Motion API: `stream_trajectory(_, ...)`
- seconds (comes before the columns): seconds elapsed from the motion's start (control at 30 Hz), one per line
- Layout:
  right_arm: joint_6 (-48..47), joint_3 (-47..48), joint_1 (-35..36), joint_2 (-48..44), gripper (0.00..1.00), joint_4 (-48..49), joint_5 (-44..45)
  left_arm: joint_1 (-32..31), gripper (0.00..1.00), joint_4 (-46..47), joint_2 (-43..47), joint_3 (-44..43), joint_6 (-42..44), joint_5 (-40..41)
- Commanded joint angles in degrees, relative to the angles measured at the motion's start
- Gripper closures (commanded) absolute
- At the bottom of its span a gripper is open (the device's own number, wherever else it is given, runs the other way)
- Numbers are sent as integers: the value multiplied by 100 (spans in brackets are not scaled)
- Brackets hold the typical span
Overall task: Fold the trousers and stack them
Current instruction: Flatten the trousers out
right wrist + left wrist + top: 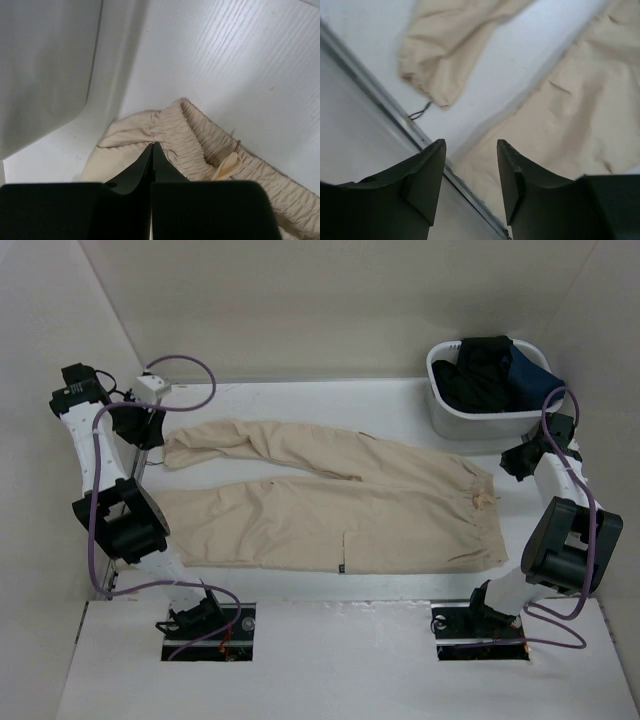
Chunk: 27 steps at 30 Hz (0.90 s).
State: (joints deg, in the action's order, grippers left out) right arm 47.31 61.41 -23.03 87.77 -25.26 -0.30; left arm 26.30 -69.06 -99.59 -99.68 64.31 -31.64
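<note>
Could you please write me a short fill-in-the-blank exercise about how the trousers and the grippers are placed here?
The long beige cotton trousers lie flat, their gathered waistband toward the ____ arm.
The black and navy garments sit ____ the white plastic basket.
The left gripper has its jaws ____, nothing between them.
The right gripper has its jaws ____, above the waistband.
Missing: right; inside; open; shut.

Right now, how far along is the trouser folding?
Done: the trousers lie spread flat, legs left, waistband right. In hand: nothing clearly gripped; the left claw is open by the leg ends, the right claw shut over the waistband. Left: every fold, then stacking.
</note>
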Motion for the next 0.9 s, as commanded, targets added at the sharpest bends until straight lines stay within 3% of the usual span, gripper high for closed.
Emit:
stream_trajectory(0.0, -231, 205, 180, -32, 100, 284, 126, 160, 55, -368, -1042, -1156, -1389, -520)
stream_trajectory(0.2, -380, 161, 250, -5, 100, 337, 117, -647, 39, 1710, -2019, -1431, -2440, 1131)
stream_trajectory(0.4, -837, 187, 496, 47, 100, 346, 310, -684, 36, 2009, -2819, -2301, -3442, 1371)
stream_trajectory(0.5, -794, 179, 514, 135, 100, 346, 302, -675, 30, 2081, -3039, -2302, -3251, 1283)
stream_trajectory(0.7, -749, 240, 619, 136, 100, 346, 311, -745, 34, 2229, -3523, -2363, -2994, 2231)
stream_trajectory(0.87, -776, 284, 690, 153, 100, 346, 337, -727, 29, 2819, -3400, -2267, -3241, 2163)
